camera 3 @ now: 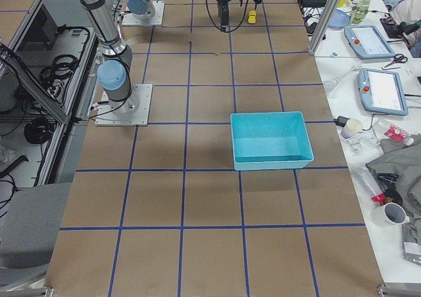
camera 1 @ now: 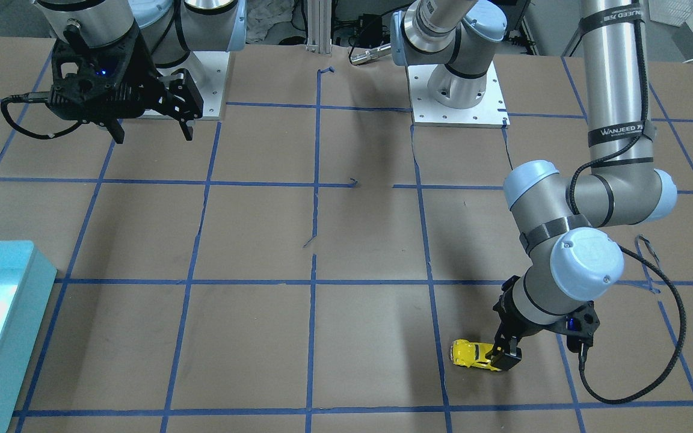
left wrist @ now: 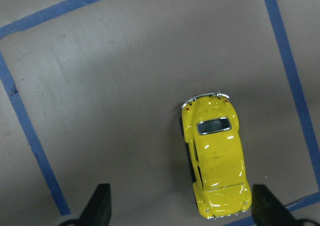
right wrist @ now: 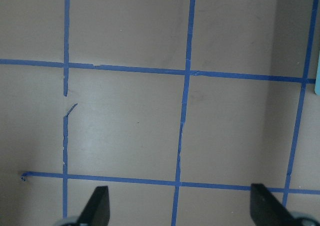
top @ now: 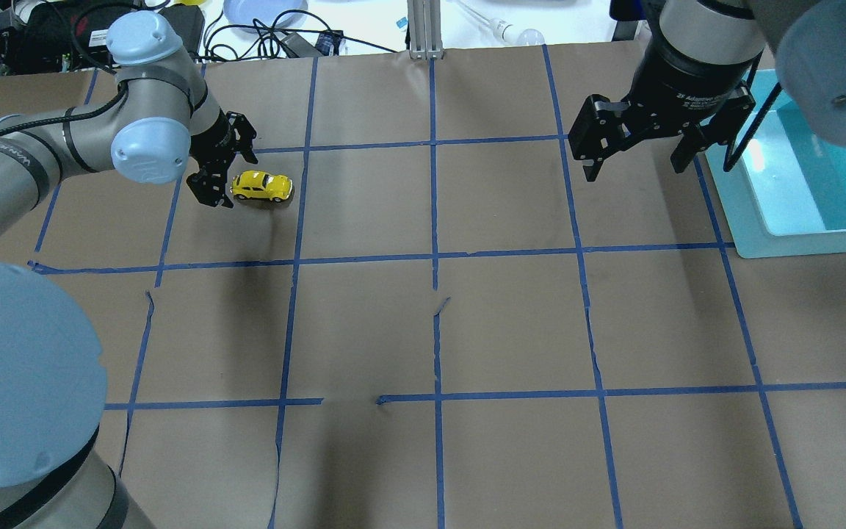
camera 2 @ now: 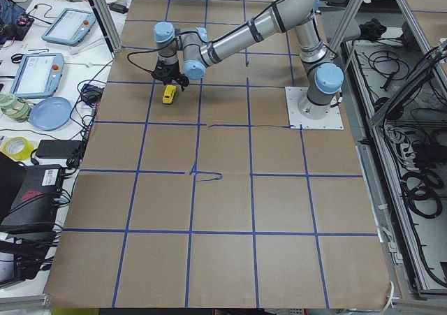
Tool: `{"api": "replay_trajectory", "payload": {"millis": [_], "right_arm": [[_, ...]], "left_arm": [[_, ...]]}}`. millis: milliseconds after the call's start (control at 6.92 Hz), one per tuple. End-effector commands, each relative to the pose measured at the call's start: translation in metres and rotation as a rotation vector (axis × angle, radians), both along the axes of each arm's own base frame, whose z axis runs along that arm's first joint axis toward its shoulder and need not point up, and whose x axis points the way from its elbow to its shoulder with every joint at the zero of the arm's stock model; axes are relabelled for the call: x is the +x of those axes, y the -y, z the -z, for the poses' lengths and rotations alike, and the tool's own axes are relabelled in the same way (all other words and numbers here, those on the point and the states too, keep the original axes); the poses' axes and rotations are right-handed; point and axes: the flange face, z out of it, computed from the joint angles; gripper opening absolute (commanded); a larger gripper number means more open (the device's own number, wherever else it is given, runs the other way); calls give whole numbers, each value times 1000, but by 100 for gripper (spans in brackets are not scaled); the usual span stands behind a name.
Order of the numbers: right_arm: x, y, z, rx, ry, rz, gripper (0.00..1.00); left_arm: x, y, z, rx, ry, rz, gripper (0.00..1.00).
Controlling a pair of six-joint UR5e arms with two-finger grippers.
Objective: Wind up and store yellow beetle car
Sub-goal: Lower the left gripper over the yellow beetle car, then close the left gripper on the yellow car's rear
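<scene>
now the left gripper (left wrist: 180, 213) hangs wide open over one end of the car (left wrist: 216, 166), gripping nothing; right gripper (top: 636, 170) open too, empty, near the bin (top: 797, 246).

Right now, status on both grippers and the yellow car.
Yellow beetle car on its wheels on table, outside bin. Left gripper open, low at its end. Right gripper open, empty, raised.

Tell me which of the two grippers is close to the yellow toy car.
The left gripper: open, low over the car's end. The right gripper hangs open far away, near the teal bin.
</scene>
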Motion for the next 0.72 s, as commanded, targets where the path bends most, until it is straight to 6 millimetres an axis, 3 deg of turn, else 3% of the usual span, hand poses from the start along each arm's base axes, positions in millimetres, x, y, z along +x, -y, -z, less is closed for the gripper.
{"api": "replay_trajectory", "payload": {"millis": [0, 434, 578], "right_arm": [[0, 0, 0, 0, 1, 0, 100], [0, 0, 0, 2, 0, 0, 100], [1, 0, 0, 2, 1, -1, 100]], "left_arm": [[1, 13, 16, -45, 3, -9, 100], [1, 17, 32, -43, -7, -66, 98], [2, 18, 35, -45, -2, -69, 82]]}}
